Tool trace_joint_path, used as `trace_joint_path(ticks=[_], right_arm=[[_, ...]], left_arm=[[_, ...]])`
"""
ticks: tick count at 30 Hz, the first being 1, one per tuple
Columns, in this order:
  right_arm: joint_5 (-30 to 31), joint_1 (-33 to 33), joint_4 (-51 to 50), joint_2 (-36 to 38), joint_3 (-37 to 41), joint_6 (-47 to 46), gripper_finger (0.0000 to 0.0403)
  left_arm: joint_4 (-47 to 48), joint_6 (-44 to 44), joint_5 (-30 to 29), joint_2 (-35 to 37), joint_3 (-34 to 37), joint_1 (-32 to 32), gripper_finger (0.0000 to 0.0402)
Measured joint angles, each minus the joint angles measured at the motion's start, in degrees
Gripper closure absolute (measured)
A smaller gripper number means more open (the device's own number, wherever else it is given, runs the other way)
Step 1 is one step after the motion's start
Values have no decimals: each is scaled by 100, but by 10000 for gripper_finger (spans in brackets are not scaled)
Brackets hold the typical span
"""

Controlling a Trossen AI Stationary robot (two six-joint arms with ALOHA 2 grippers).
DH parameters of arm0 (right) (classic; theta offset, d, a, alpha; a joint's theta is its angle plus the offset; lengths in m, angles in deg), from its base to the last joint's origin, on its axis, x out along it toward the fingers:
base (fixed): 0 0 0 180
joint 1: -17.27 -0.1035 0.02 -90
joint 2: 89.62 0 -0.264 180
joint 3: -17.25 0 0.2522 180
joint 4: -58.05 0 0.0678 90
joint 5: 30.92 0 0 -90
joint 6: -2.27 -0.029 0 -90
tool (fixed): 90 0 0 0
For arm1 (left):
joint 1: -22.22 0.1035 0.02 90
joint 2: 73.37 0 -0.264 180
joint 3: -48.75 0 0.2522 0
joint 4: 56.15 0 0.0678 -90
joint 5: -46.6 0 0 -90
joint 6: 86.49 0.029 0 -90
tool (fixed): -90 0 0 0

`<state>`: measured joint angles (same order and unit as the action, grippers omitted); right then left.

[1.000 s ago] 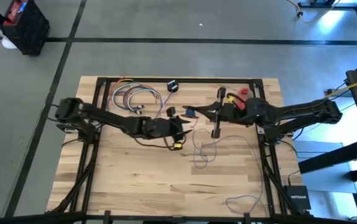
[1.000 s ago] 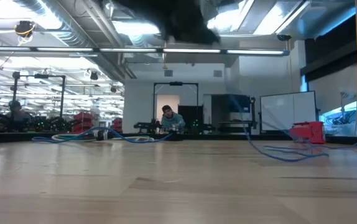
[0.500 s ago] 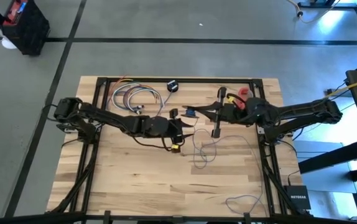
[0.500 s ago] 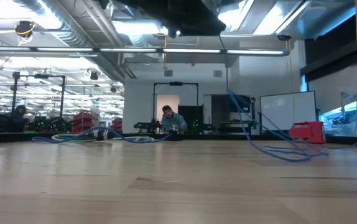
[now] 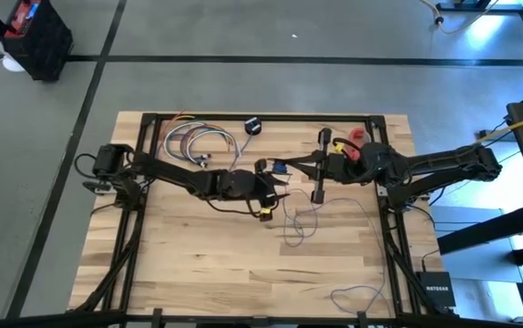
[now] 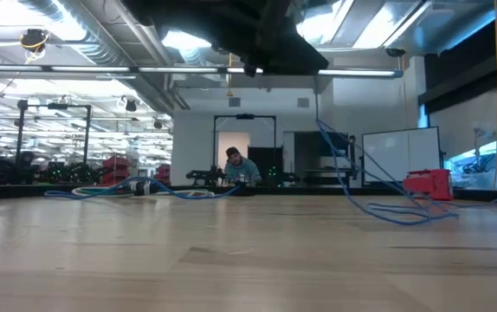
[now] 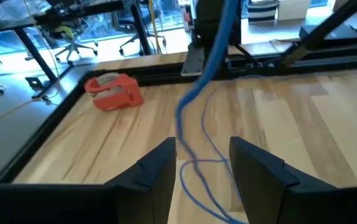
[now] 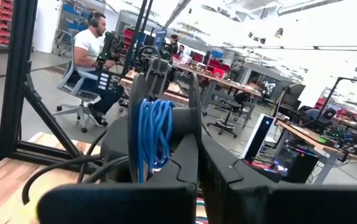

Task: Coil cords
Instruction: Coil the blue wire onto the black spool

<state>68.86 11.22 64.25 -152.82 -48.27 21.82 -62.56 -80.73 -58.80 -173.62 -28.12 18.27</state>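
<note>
The blue cord (image 5: 302, 219) lies in loose loops on the table's middle. One strand rises from them (image 6: 352, 173) to a small coil (image 8: 153, 134) at my right gripper (image 5: 289, 167), which is shut on it above the table. My left gripper (image 5: 278, 185) is open just beside the right one, lower down. Its fingers (image 7: 157, 171) stand on either side of the hanging strand (image 7: 188, 118); I cannot tell whether they touch it. A black puck (image 5: 253, 126) lies at the far edge. My right gripper holds the coil of several blue turns (image 8: 146, 155) at its fingertips, coming level from the table's right side. The fingers themselves hide the exact place of contact. The coil is lifted clear, and a slack strand hangs from it down to the loops on the table.
A bundle of mixed cords (image 5: 198, 141) lies at the far left. A red tape roll (image 5: 357, 137) stands at the far right, also in the left wrist view (image 7: 113, 92). The blue cord (image 5: 357, 293) runs on to the near right. People sit in the room beyond the table.
My left gripper has gone toward the table's right edge, closing in on the right gripper and the coil. The hanging strand now rises higher above the table than a second ago, while its loops stay on the wood.
</note>
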Motion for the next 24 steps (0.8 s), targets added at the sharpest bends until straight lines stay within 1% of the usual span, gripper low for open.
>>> trace_joint_path(ticks=[3, 5, 7, 10, 12, 17, 20, 24], right_arm=[[-4, 0, -2, -1, 2, 11, 398], [-9, 0, 4, 0, 2, 22, 398], [-17, 0, 29, -2, 2, 22, 398], [-38, 0, 43, -2, 2, 22, 398], [-39, 0, 34, -2, 2, 22, 398], [-39, 0, -466, -2, 2, 6, 398], [-35, 0, -972, -2, 2, -124, 398], [-31, 0, -1734, -2, 2, -359, 398]], left_arm=[[26, -2, -2, 3, 0, 0, 267], [41, -36, -4, 3, 0, 6, 287], [35, -40, -2, 3, 0, 28, 315], [78, -63, -8, 3, 0, 44, 370], [255, -25, -82, 8, -7, 48, 393], [1346, 24, -883, 381, -7, 16, 395], [2227, -75, -1124, 771, -8, -13, 398], [3303, -475, -1370, 1169, -9, -69, 397]])
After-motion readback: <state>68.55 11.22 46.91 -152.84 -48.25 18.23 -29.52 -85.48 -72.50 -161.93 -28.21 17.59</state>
